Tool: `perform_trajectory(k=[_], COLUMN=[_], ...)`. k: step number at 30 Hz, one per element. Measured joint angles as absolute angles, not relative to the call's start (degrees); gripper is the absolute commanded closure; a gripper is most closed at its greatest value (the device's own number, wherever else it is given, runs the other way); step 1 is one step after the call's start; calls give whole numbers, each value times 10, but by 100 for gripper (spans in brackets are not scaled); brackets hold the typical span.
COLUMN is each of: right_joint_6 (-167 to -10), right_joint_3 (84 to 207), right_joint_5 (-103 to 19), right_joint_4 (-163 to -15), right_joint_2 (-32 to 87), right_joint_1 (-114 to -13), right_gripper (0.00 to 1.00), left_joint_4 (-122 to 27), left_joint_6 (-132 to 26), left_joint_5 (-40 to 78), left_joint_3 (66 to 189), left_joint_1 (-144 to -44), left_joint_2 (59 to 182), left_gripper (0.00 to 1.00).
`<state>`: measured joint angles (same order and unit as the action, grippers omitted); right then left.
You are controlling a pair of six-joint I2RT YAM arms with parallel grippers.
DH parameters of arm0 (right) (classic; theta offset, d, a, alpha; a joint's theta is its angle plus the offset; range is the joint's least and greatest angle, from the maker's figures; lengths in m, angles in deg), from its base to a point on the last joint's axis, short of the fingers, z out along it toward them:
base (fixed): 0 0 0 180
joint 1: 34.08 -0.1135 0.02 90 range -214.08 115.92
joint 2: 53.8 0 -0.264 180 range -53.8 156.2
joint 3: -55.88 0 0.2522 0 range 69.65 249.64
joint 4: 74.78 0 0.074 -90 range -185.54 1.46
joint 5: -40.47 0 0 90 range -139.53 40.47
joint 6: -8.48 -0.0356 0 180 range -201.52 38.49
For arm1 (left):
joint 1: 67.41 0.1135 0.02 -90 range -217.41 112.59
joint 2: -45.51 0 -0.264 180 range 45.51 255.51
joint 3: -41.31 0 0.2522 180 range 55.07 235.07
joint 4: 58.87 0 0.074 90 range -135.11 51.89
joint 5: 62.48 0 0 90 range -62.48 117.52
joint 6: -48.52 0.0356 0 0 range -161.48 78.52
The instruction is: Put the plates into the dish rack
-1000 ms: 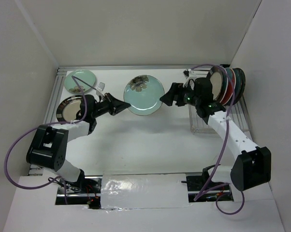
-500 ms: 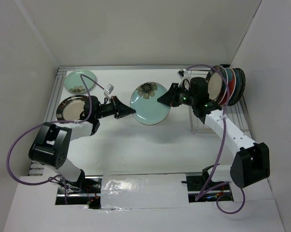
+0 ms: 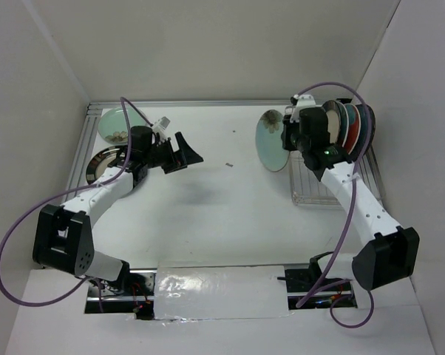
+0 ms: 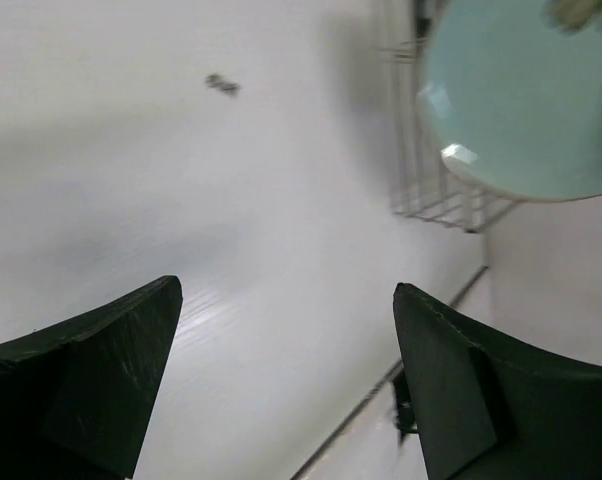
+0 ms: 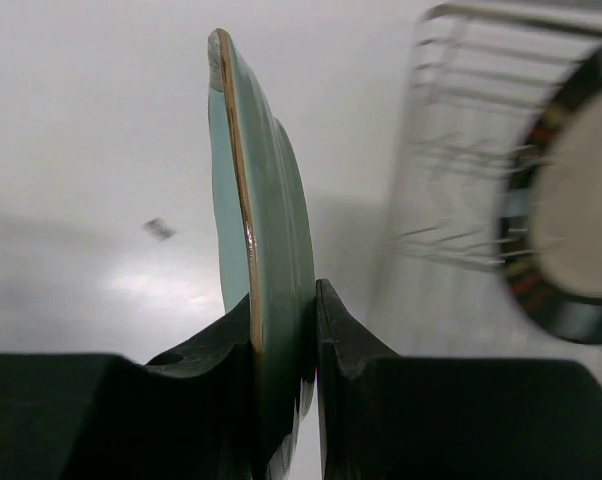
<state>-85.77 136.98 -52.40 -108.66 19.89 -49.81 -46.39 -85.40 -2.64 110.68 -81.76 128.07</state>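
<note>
Mint-green plate (image 5: 277, 190) upright in right claw (image 5: 283, 296) beside dish rack (image 5: 451, 150)

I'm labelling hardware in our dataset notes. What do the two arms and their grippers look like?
Both the left arm and right arm have white links with black joints and boxy black bases, each trailed by a looping purple cable. The left gripper and right gripper are black with wedge-shaped fingers. A small green light glows on the right arm.
</note>
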Motion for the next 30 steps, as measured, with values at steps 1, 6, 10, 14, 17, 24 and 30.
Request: perform_trajectory(k=[1, 6, 10, 14, 17, 24, 30], right_joint_6=[-838, -754, -699, -670, -661, -663, -687], right_joint_3=[1373, 1377, 1377, 1387, 1387, 1388, 1388], right_joint_5=[-562, -713, -781, -804, -800, -770, -734], right_joint_4=[-1083, -1039, -985, -952, -937, -915, -910], right_joint_2=[195, 194, 216, 258, 286, 338, 365], right_joint_1=[-493, -460, -424, -396, -380, -363, -348], right_gripper=[100, 100, 100, 100, 100, 100, 100], left_joint_4=[-438, -357, -319, -300, -298, -296, -296], left_joint_6=[-840, -792, -772, -760, -757, -746, -746], left_joint_5=[-11, 35, 53, 56, 59, 63, 63], left_joint_3=[1106, 1072, 1041, 1030, 1030, 1030, 1030], left_joint_1=[-814, -784, -764, -757, -753, -746, -743], left_joint_2=[1272, 1234, 1213, 1200, 1194, 1191, 1192], left_gripper=[0, 0, 0, 0, 0, 0, 0])
